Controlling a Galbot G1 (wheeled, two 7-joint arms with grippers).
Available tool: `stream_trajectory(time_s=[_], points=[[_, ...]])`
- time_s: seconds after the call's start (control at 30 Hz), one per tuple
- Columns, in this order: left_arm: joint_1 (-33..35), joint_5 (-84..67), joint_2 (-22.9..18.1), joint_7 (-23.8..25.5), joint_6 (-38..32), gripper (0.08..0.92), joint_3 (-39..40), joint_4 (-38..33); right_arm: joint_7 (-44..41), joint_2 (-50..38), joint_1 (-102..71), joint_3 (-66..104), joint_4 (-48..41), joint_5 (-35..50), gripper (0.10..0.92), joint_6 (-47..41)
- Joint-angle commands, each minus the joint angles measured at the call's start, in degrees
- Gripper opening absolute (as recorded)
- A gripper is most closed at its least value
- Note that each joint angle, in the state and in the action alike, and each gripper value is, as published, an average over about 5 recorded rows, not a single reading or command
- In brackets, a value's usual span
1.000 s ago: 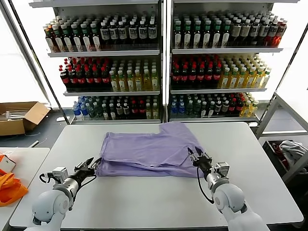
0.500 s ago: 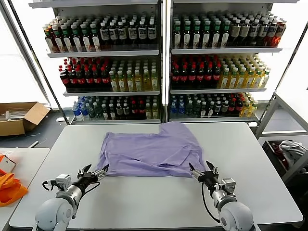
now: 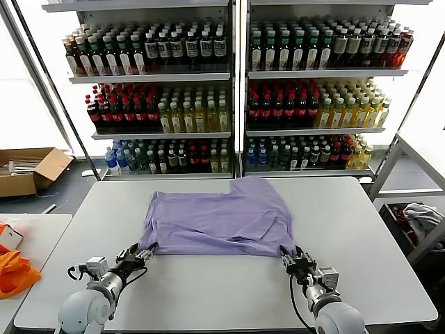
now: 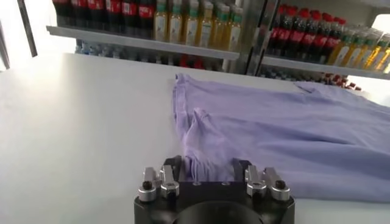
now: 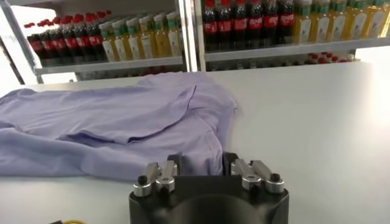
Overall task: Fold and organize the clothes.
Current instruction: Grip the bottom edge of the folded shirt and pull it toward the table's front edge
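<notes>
The clothes, a lavender T-shirt (image 3: 215, 219), lie flat on the white table (image 3: 222, 296), folded over once. My left gripper (image 3: 141, 253) is at the shirt's near left corner, closing on bunched fabric, as the left wrist view shows (image 4: 207, 167). My right gripper (image 3: 290, 260) is at the near right corner, and purple cloth (image 5: 109, 128) fills the space between its fingers (image 5: 201, 159). No printed graphic shows on the upper side.
Shelves of bottles (image 3: 229, 90) stand behind the table's far edge. Orange fabric (image 3: 12, 271) lies on a side table at the left, beyond it a cardboard box (image 3: 28, 170). A grey-white cloth heap (image 3: 417, 216) sits at the right.
Half a second ago both grippers stood wide open just off the shirt's near edge. They are now closing on its two near corners. The shirt lies flatter than a second ago.
</notes>
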Motion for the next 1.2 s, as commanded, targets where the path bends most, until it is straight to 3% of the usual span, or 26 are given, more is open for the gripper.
stream_trajectory(time_s=[0.03,0.2,0.43,1.2], points=[[0.5,0.08,-0.13,0.17,0.28,0.403,0.19,1.14,0.64,0.32,-0.62,-0.03,0.3,-0.36,0.24,-0.31],[2.73,0.0,0.36,0.11,0.28,0.265,-0.8,-0.55,0.33,-0.4,-1.5,0.35,0.83,-0.4,0.119,-0.08],[8.51,0.02,1.3,0.33,0.27,0.1,-2.97,-5.29,-0.08,-1.68,-5.12,1.05,2.86,-0.63,0.109,0.88],[28.63,4.98,-2.11,2.29,0.27,0.089,-8.15,-23.83,0.22,-3.71,-33.02,5.62,20.26,-5.28,0.109,5.47]])
